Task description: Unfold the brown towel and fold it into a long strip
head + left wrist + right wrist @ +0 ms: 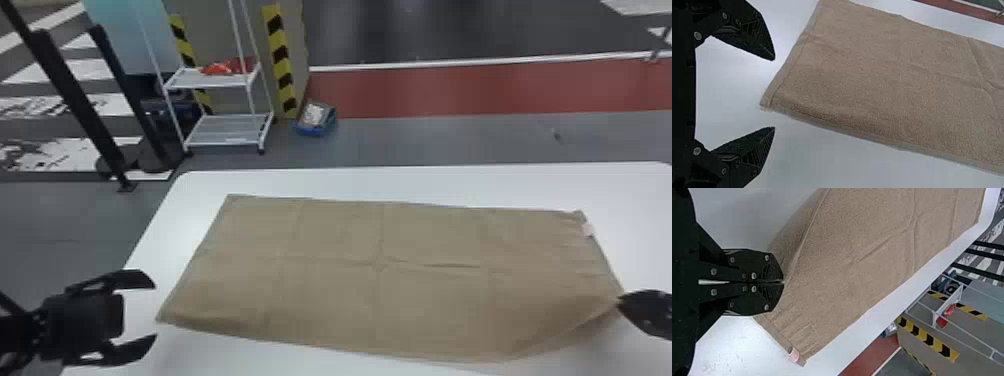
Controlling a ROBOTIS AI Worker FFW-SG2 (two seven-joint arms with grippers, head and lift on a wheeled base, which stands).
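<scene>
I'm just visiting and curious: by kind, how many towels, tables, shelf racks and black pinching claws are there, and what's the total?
Brown cloth towel: 1
White table with rounded corners: 1
White shelf rack: 1
Black two-fingered claws, the left gripper and the right gripper: 2
Total: 5

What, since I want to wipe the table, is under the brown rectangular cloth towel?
The flat white tabletop shows around the brown towel and presumably continues beneath. The black right gripper pinches one edge; whatever lies directly underneath is covered and cannot be seen.
</scene>
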